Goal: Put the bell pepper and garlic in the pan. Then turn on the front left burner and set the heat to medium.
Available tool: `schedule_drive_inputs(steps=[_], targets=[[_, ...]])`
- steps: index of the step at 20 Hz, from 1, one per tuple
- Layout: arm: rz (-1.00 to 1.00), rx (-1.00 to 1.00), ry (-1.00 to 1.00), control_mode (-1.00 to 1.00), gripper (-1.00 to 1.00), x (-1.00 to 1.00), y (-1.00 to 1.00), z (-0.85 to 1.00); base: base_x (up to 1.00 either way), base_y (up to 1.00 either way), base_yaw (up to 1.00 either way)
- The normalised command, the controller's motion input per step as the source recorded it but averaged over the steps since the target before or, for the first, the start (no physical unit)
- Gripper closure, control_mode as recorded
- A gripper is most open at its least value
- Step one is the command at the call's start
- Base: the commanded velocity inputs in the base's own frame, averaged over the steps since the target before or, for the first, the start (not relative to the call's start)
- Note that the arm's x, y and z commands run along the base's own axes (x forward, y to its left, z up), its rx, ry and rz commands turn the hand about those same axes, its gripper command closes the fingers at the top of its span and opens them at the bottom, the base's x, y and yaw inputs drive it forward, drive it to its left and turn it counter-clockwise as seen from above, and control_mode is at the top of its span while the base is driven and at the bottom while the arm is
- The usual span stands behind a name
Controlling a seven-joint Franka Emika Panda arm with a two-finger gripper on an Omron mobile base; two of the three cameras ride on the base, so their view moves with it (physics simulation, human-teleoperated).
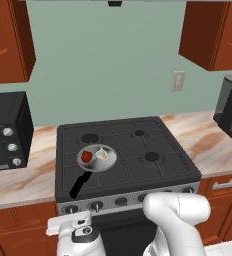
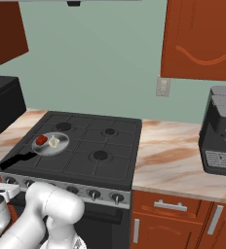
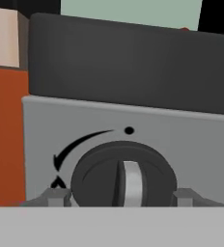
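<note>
From the left base view, the pan [image 1: 97, 158] sits on the stove's [image 1: 153, 175] front left burner, handle toward 7 o'clock, with the bell pepper [image 1: 86, 156] at 9 o'clock inside it and the garlic [image 1: 102, 154] at 3 o'clock. The right base view shows the same pair lying in the pan. In the hand view, the gripper [image 3: 121, 197] has its fingertips [image 3: 51, 197] spread at 9 and 3 o'clock of the knob [image 3: 123, 176], not touching it.

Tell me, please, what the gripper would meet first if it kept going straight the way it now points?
Most likely the round black stove knob: it sits dead ahead between the two fingertips, with its grey pointer ridge near upright on the silver control panel. How much gap remains is hard to judge.
</note>
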Motion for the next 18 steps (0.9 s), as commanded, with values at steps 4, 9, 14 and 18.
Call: schedule_drive_inputs(steps=[4, 9, 14, 18], targets=[[0.0, 0.0, 0.0, -1.0, 1.0, 0.0, 0.0, 0.0, 0.0, 0.0, 0.0], [0.0, 0.0, -0.02, -1.0, 1.0, 0.01, 0.0, -0.01, 0.0, 0.0, 0.0], [0.0, -0.16, -0.06, -1.0, 1.0, 0.11, 0.01, -0.09, 0.0, 0.0, 0.0], [0.0, -0.25, 0.0, -1.0, 1.0, 0.01, 0.0, 0.0, 0.0, 0.0, 0.0]])
